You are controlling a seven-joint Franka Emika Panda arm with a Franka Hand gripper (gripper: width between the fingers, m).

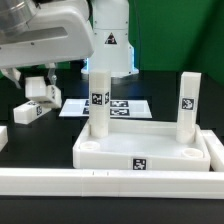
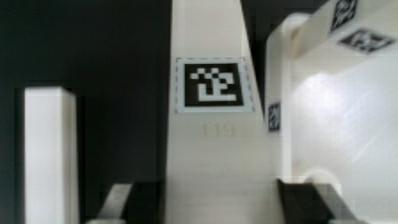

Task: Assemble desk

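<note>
The white desk top (image 1: 150,150) lies rim up at the front of the table. Two white legs stand upright in its far corner sockets, one at the exterior view's left (image 1: 98,100) and one at its right (image 1: 188,105). My gripper (image 1: 40,82) hangs over the table at the exterior view's left. In the wrist view a tagged white leg (image 2: 214,110) fills the space between my fingers (image 2: 135,200), and the gripper (image 2: 214,205) is shut on it. This leg also shows in the exterior view (image 1: 46,92). Another loose leg (image 1: 28,111) lies just beside it.
The marker board (image 1: 120,106) lies flat behind the desk top. A long white rail (image 1: 100,182) edges the table's front. The robot base (image 1: 110,40) stands at the back. In the wrist view a blurred white tagged part (image 2: 347,90) is close beside the held leg.
</note>
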